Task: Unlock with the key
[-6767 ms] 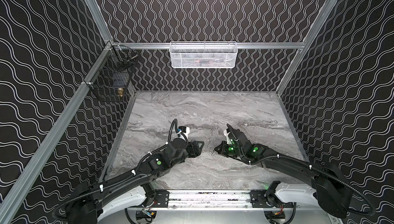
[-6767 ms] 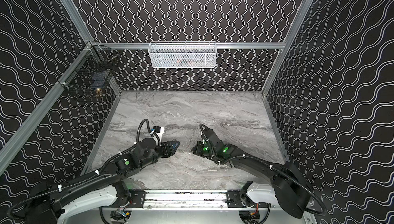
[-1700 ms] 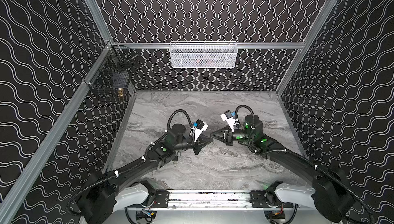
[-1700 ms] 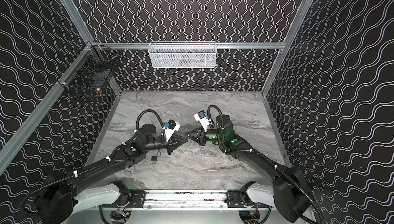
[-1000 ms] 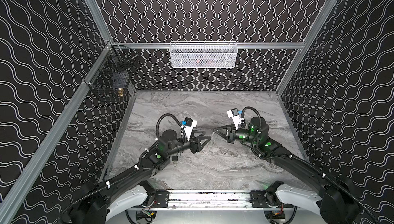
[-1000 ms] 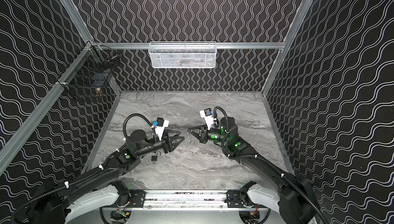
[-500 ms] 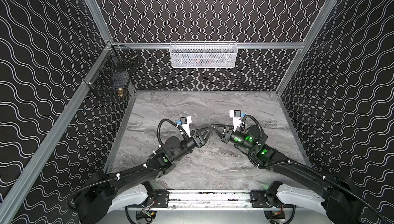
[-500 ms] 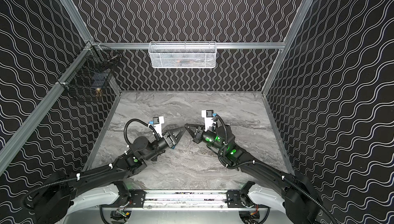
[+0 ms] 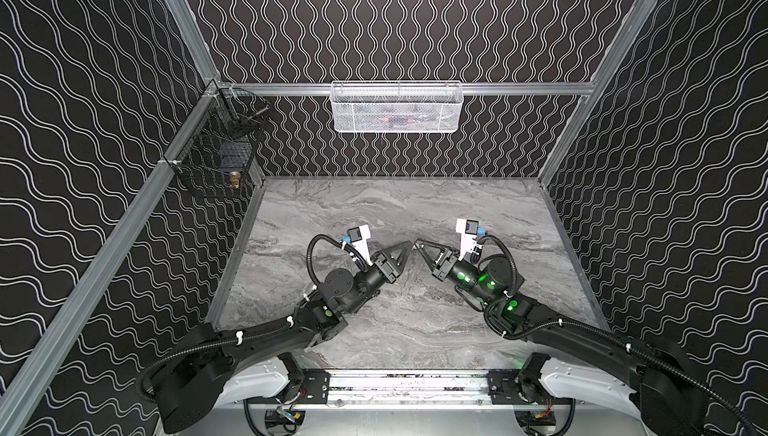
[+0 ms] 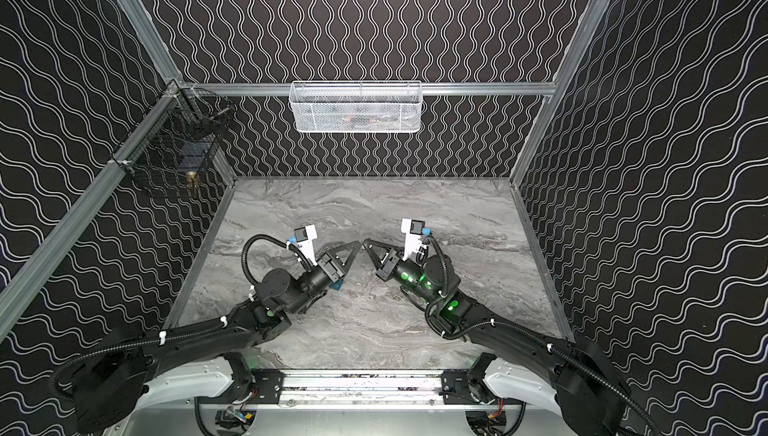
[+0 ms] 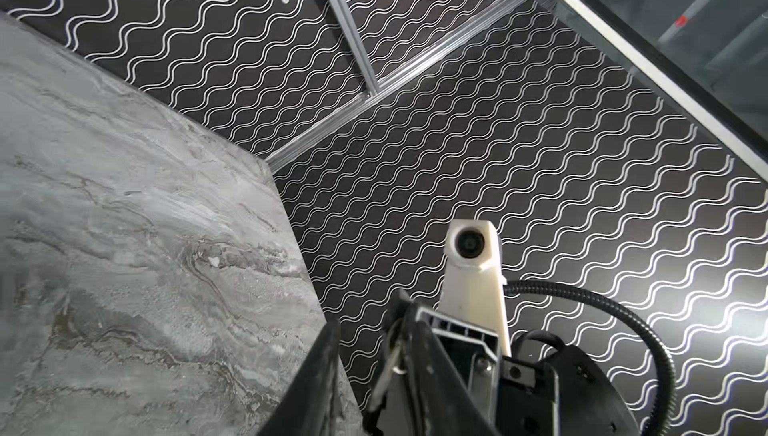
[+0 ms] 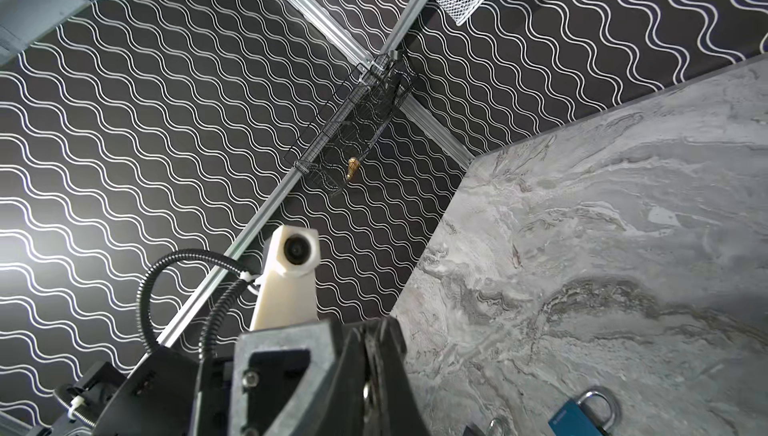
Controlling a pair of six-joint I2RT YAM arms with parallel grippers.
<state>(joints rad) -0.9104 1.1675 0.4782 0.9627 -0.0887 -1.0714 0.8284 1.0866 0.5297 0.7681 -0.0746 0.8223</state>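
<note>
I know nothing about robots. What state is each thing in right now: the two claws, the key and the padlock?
left claw: partly open, tips at the key, not gripping it.
right claw: shut on the key.
key: held up off the table, not in the padlock.
padlock: lying on the table, shackle looks closed.

A white mesh basket (image 9: 397,108) hangs on the aluminium rail (image 9: 519,88) of the back wall, above the far edge of the grey marbled desk (image 9: 395,201). Over the desk's far left corner a black wire basket (image 9: 208,160) is fixed to the side rail, with a small brass piece (image 9: 235,178) in it. Black wavy-lined panels (image 9: 415,18) enclose three sides.
</note>
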